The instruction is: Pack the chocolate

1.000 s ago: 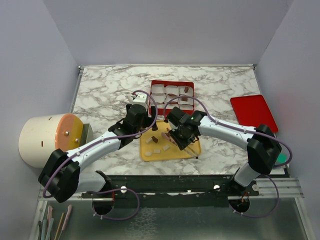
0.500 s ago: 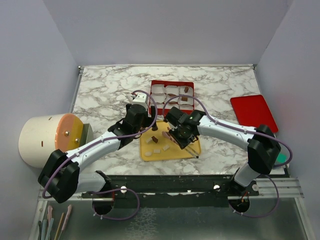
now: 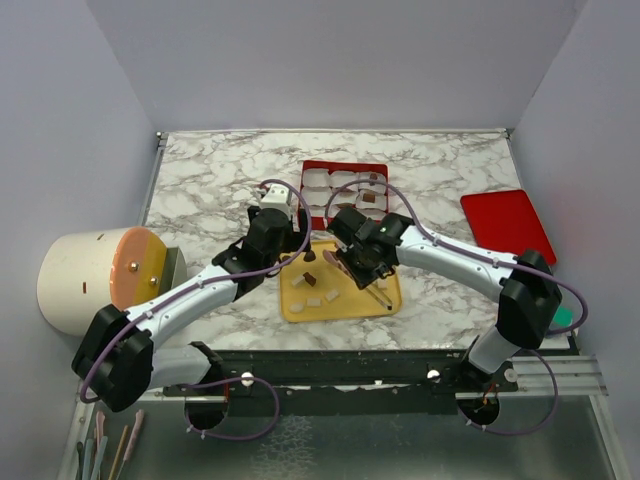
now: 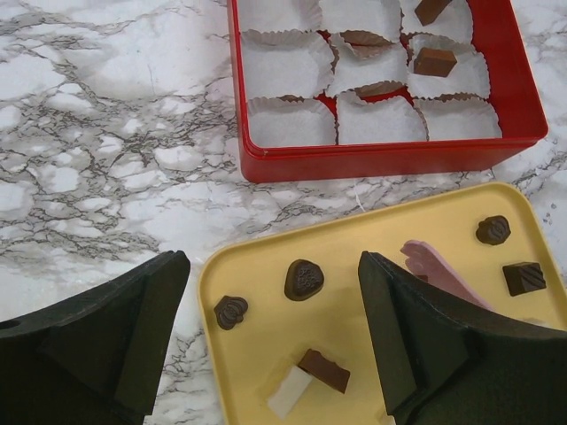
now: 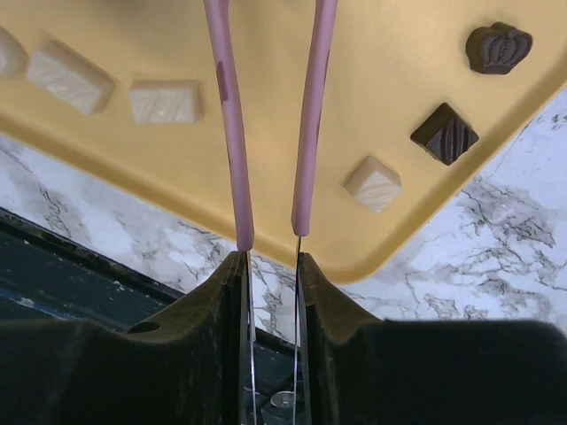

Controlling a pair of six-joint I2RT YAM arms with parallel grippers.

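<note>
Tweezers (image 5: 229,133) with pink arms sat clamped between the nearly closed fingers of the right gripper (image 5: 270,270), reaching out low over the yellow tray (image 4: 257,372). That arm stretched leftward from its elbow on the right. Spread wide and holding nothing, the left gripper (image 4: 270,301) hung by the tray's far left corner, its arm angled up from the left base. Most chocolate (image 4: 304,279) lay loose on the tray, while a few pieces sat in paper cups (image 4: 292,64) inside the red box (image 4: 381,159).

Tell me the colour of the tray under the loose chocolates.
The tray is yellow, clearest in the left wrist view.
</note>
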